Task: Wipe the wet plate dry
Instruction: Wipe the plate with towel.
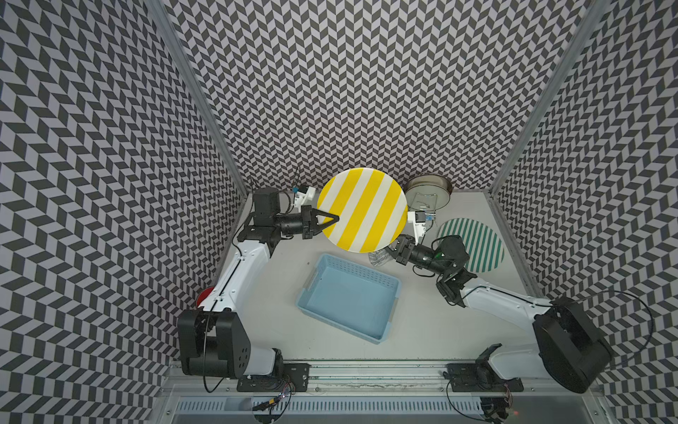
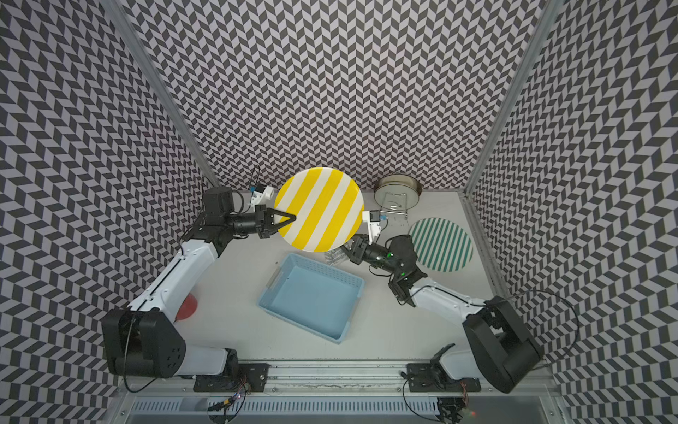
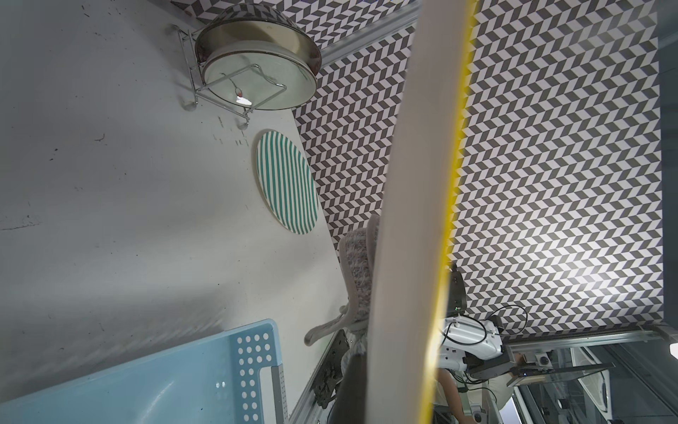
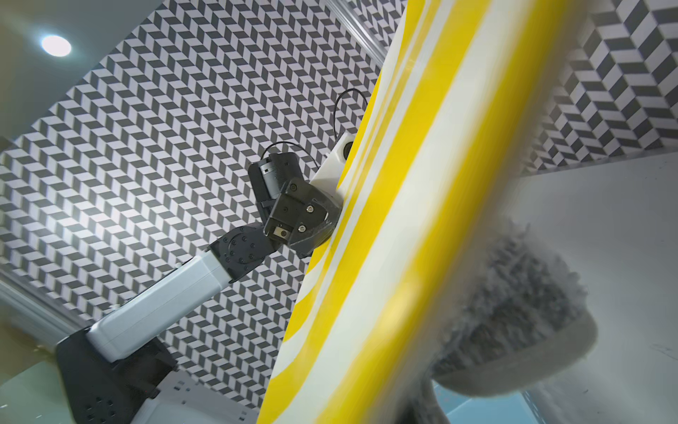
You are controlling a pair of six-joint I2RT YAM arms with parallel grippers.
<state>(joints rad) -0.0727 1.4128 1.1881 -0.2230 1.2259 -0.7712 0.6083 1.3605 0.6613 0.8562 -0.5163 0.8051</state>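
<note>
Lab test cell w/ chevron-print walls [image 1: 367, 91], alu base rail [image 1: 378, 371].

The pale grey surface [image 1: 422, 330] carries a light blue perforated basket [image 1: 357, 271] at its middle. At the far right lies a green-striped plate [image 1: 480, 242], flat. At the far edge, a wire rack [image 3: 193, 79] props a metal pan [image 1: 427, 191]. A red object [image 1: 203, 295] sits at the left edge, partly hidden.

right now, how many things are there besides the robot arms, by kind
plates: 2, a yellow plate and a green plate
basket: 1
metal bowl: 1
wire rack: 1
cloth: 1
red thing, half hidden: 1
total: 7
</note>
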